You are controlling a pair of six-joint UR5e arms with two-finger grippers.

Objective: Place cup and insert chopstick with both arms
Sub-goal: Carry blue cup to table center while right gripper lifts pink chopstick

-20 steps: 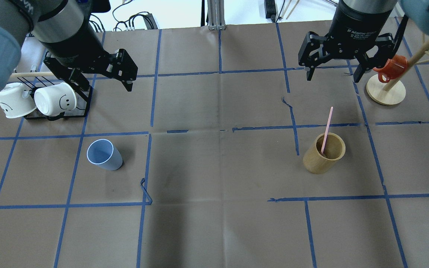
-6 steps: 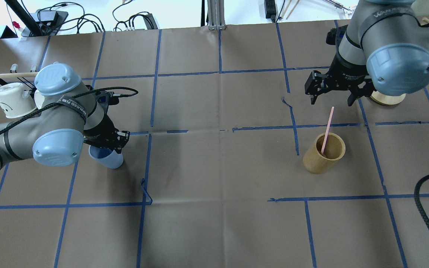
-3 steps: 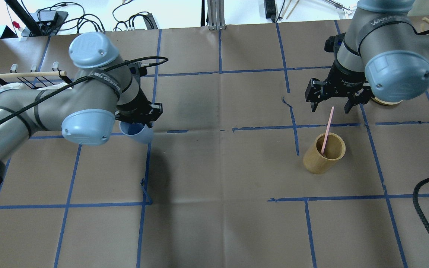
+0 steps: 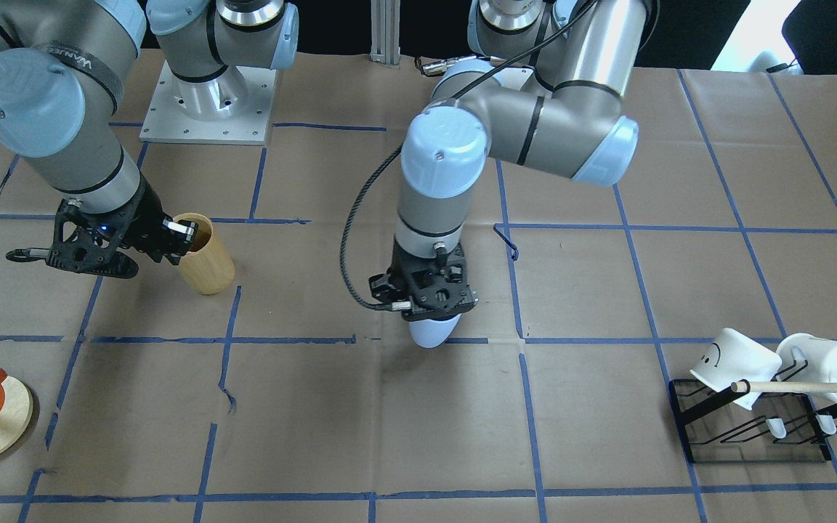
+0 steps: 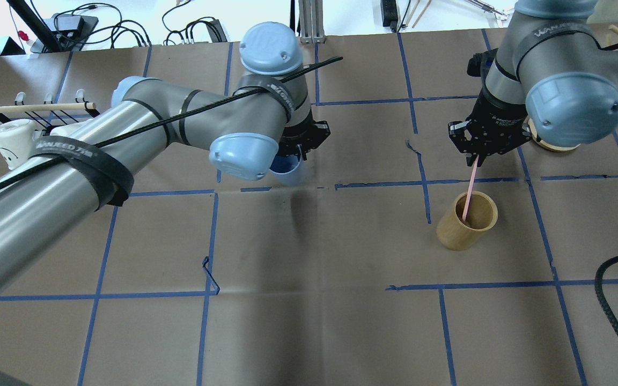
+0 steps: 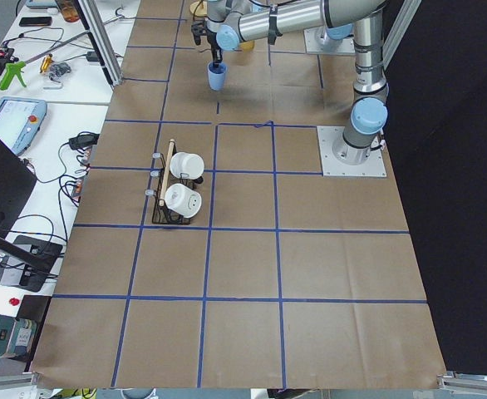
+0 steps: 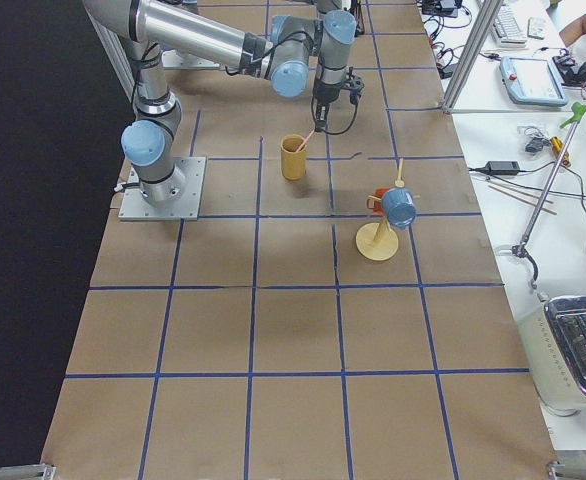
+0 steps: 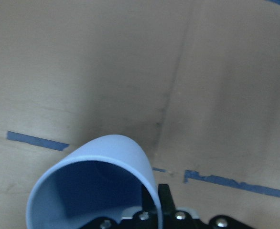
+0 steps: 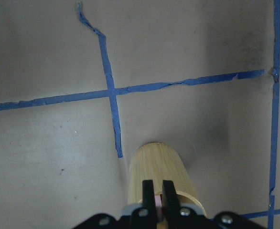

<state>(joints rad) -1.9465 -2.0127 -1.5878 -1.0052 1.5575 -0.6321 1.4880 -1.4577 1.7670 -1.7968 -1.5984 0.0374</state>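
Cup [image 4: 433, 330] now mid-table, in left claw [image 4: 426, 311]

We note a light blue cup [image 5: 287, 173], pink chopstick [image 5: 470, 189], tan bamboo holder [image 5: 456, 234] — and brown table [image 5: 314, 332] gridded with blue tape [image 5: 126, 295].

The cup [image 4: 433, 333] is held by the left gripper [image 4: 426, 305] over the middle of the table [image 5: 314, 300]; the chopstick [image 5: 470, 187] is stood in the cylinder [image 5: 462, 230] at the robot's right, its top pinched by the right gripper [image 5: 479, 158]; a rack [image 4: 689, 425] bearing 2 mugs [image 4: 734, 359] is set at the far left.
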